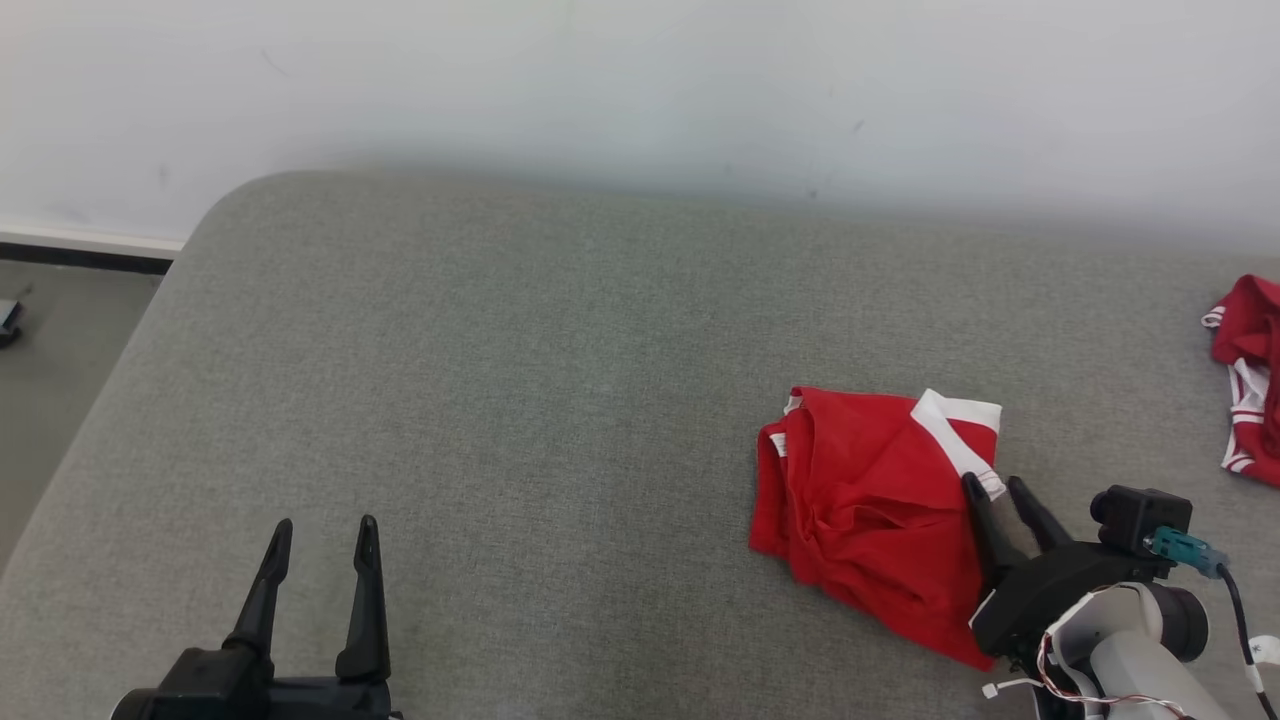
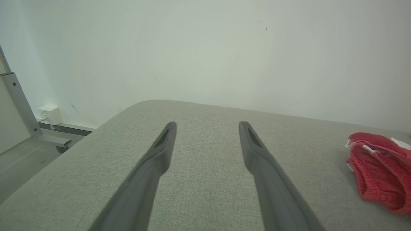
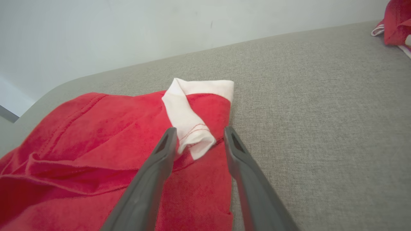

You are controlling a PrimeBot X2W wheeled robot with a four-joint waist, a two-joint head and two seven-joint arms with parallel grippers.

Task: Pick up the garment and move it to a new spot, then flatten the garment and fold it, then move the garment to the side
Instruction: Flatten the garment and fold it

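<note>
The garment (image 1: 860, 500) is a red piece with a white band, lying crumpled on the right side of the grey padded surface (image 1: 500, 400). My right gripper (image 1: 992, 482) is low over its right edge. In the right wrist view, the right gripper (image 3: 199, 130) has its two fingers apart on either side of the folded tip of the white band (image 3: 189, 128), over the red garment (image 3: 96, 128). My left gripper (image 1: 326, 523) stands open at the lower left, nothing between the fingers of the left gripper (image 2: 208, 123). The garment (image 2: 382, 173) lies far to its right.
Another red garment with white trim (image 1: 1250, 370) lies at the right edge of the surface, seen too in the right wrist view as red cloth (image 3: 396, 22). A pale wall runs behind. The surface's rounded corner drops to the floor (image 1: 60, 350) at left.
</note>
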